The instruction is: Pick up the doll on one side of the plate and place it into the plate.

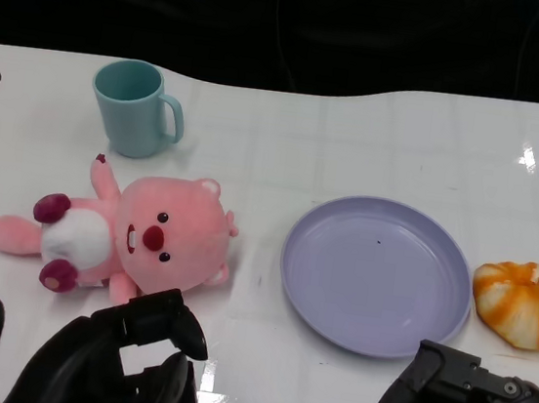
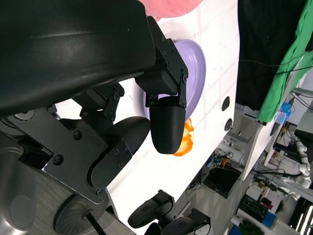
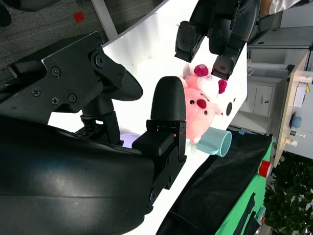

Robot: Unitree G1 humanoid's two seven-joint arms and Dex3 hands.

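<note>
The task looks barely begun: the pink plush doll with a white belly and maroon paws (image 1: 132, 237) lies on its back on the white table (image 1: 355, 143), left of the plate and well apart from it, not yet grasped. The left hand (image 1: 132, 357) hovers just in front of it, fingers nearly closed, holding nothing. The teal ceramic mug (image 1: 135, 107) stands upright behind the doll; its inside is hidden. The round lavender plastic plate (image 1: 376, 274) holds nothing. The right hand (image 1: 467, 398) is unclosed and also empty, near an orange-and-white striped pumpkin-shaped toy (image 1: 524, 304)
</note>
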